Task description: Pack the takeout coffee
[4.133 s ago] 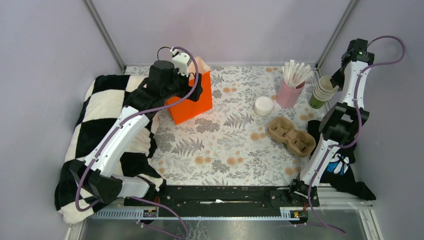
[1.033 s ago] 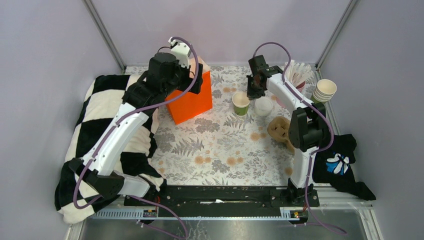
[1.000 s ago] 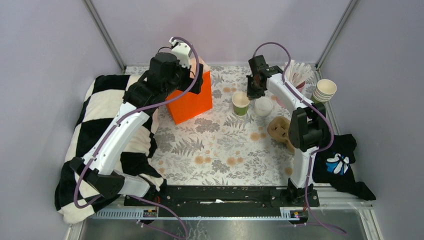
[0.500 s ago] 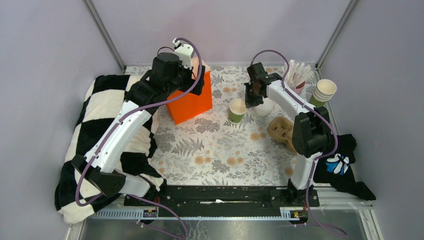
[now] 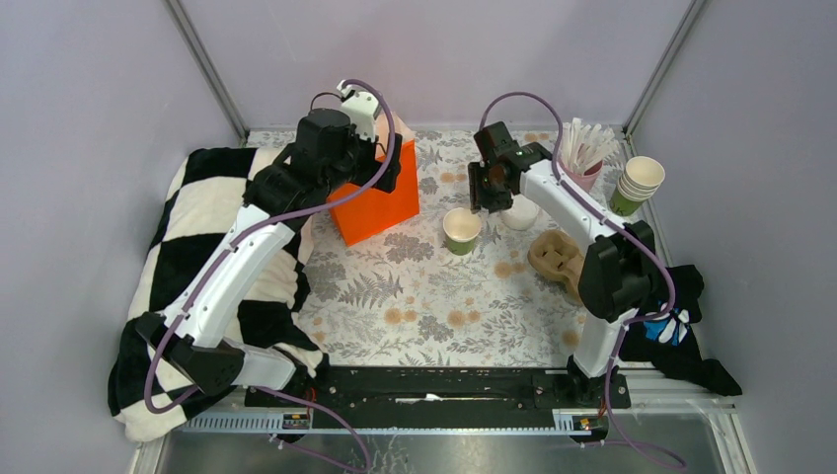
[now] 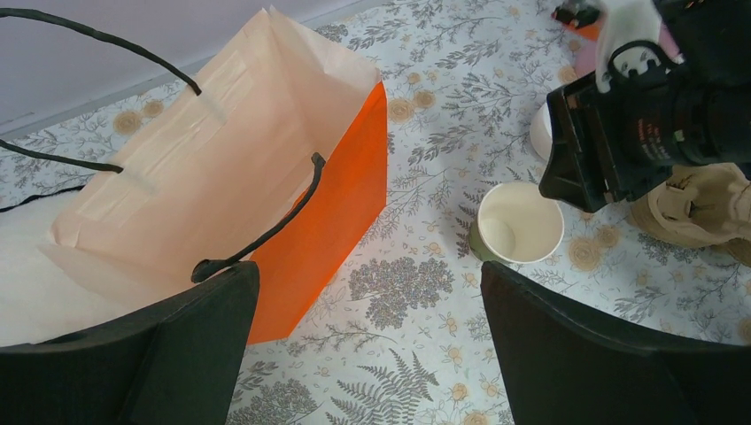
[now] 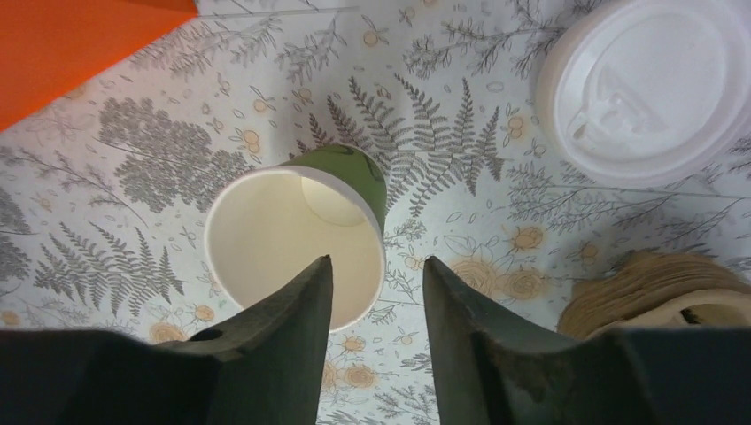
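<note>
The right gripper [image 7: 375,266] has just parted its jaws narrowly, releasing a lidless green paper cup [image 7: 283,239] onto the floral counter [image 5: 424,296]. A low stack of white round plastic lids sits just right of it; the left gripper [image 6: 367,268] gapes wide

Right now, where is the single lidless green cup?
Top view, mid-table: the green cup stands upright between the orange bag and the white lids, under the right gripper.
</note>
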